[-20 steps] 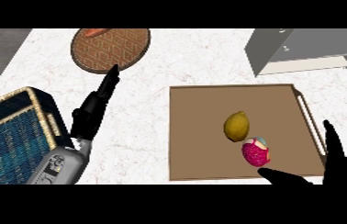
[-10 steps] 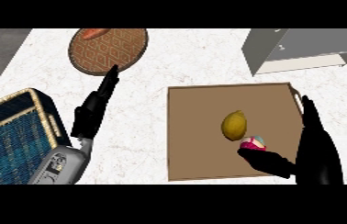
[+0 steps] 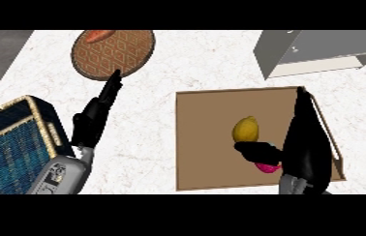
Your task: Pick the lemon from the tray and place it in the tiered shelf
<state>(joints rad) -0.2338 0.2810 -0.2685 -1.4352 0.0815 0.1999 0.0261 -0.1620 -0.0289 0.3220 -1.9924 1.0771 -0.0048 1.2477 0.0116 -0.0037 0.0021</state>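
A yellow lemon (image 3: 246, 128) lies near the middle of the brown tray (image 3: 207, 157) on the white counter. My right hand (image 3: 304, 143) stands edge-on just right of the lemon, fingers straight and pointing away, thumb reaching left below the lemon; it is open and holds nothing. It covers most of a pink fruit (image 3: 267, 168). The grey tiered shelf (image 3: 309, 51) sits at the back right. My left hand (image 3: 97, 114) rests open at the left, fingers pointing up toward the woven plate.
A round woven plate (image 3: 114, 51) with an orange item (image 3: 99, 35) on its far rim lies at the back left. A blue woven basket (image 3: 25, 143) stands at the left edge. White counter lies between the tray and my left hand.
My right hand has moved up and left over the tray, from its right edge to beside the lemon, and now hides most of the pink fruit. The left hand has stayed still.
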